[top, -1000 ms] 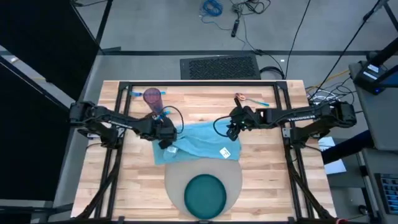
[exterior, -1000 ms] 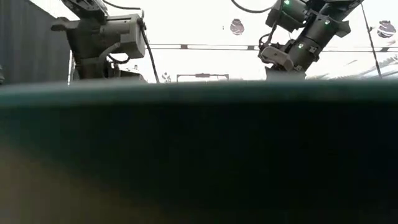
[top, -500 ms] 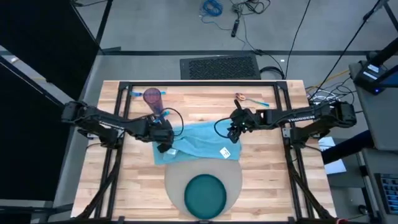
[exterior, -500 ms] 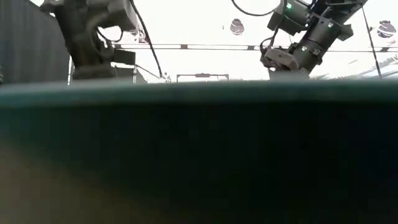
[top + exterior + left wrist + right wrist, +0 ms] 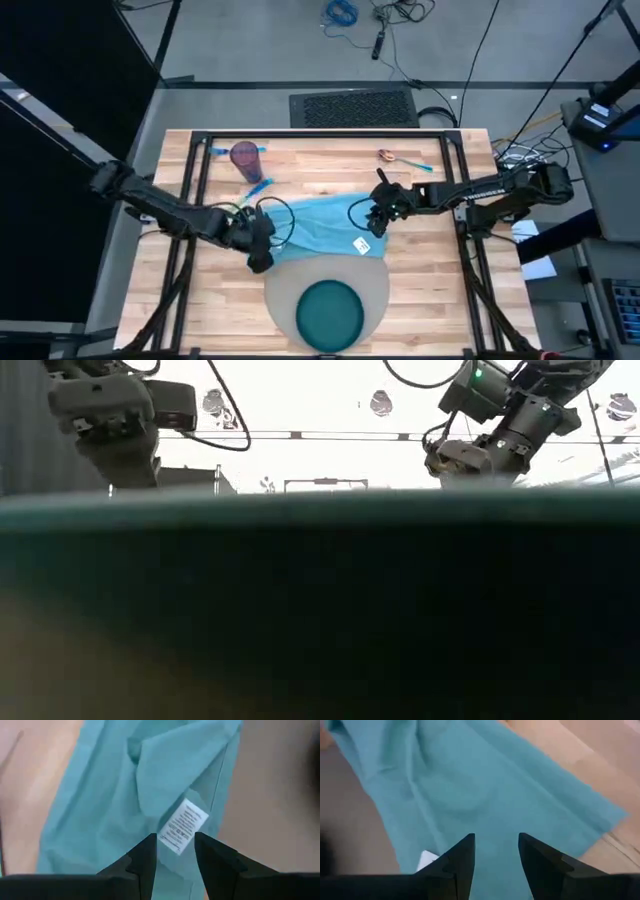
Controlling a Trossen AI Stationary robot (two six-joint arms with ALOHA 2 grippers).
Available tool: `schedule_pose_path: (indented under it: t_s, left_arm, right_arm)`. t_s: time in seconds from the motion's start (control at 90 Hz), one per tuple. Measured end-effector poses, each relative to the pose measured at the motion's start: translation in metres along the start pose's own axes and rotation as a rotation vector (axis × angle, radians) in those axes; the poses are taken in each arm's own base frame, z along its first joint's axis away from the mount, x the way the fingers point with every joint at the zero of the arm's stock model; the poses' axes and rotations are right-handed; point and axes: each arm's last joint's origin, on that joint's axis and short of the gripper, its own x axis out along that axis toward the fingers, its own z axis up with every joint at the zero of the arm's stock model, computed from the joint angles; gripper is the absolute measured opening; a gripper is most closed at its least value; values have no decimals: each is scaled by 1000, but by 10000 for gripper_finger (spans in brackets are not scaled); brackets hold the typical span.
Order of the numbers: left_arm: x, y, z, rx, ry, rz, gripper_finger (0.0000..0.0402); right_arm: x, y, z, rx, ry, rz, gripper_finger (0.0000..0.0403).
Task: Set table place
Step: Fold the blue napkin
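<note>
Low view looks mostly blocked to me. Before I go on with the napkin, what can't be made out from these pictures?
- Low view: the dark plate rim fills most of the picture and hides the table top, napkin and both sets of jaws.
- High view: the left gripper is a dark blur.
- Wrist views: the white label print is unreadable; whether the napkin is touched is unclear.

A crumpled light blue napkin (image 5: 320, 225) with a white label (image 5: 183, 825), a purple cup (image 5: 245, 156), and a spoon (image 5: 392, 157).
</note>
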Motion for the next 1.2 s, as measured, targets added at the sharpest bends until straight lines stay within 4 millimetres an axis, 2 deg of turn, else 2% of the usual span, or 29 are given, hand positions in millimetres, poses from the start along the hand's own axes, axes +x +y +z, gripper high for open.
schedule_pose_path:
  t_s: [0.1, 0.344, 0.789, 1.056, 1.2]
  left_arm:
    - [9, -3, -7, -8, 33, 39, 118]
    - [25, -7, -10, 19, 69, 80, 118]
    - [30, -6, -4, 18, 45, 67, 118]
    - [30, -6, -4, 23, 44, 65, 118]
    - [30, -6, -4, 23, 44, 65, 118]
  right_arm:
    - [-1, 5, -2, 4, -3, 19, 137]
    - [-3, 21, -12, -24, 11, 69, 137]
    - [-15, 60, -47, -255, 60, 166, 137]
    - [-16, 58, -58, -251, 49, 36, 137]
    - [-3, 56, -62, -245, 94, -9, 137]
